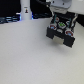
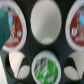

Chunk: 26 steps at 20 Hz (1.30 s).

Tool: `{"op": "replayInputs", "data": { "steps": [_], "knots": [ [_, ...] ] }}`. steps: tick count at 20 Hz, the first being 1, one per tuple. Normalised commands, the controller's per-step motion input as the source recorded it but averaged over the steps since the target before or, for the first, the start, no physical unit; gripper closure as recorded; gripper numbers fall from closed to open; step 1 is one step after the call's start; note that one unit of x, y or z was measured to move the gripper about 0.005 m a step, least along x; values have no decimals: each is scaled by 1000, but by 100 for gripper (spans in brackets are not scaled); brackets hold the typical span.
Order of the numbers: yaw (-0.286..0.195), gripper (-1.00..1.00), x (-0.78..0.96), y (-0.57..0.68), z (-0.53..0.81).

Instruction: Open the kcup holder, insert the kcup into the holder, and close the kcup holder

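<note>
The jaws (image 1: 59,15) hang over the open kcup holder (image 1: 62,31); whether they are parted cannot be told. The green-topped kcup (image 2: 46,67) sits in a tray slot. Holder rests on the pale tabletop (image 1: 30,55).

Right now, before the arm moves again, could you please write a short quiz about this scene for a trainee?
1. True or false: the kcup holder stands at the exterior view's left.
2. Besides the green-topped kcup, the wrist view shows pods with lids of which colour? A blue; B red; C yellow.
3. Fill in: the white bottle stands to the exterior view's ____ of the holder.
Key: 1 false; 2 B; 3 left.
</note>
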Motion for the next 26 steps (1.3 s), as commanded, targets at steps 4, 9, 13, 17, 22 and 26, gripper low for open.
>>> {"op": "replayInputs", "data": {
  "steps": [4, 9, 13, 17, 22, 26],
  "knots": [
    [3, -100, 811, -267, -9],
    [56, -100, 678, 15, -87],
    [135, -100, 146, 266, -230],
    [155, -100, -25, 272, -269],
    [156, -100, -350, 293, -227],
    [136, -100, -424, 371, -146]
  ]
}}
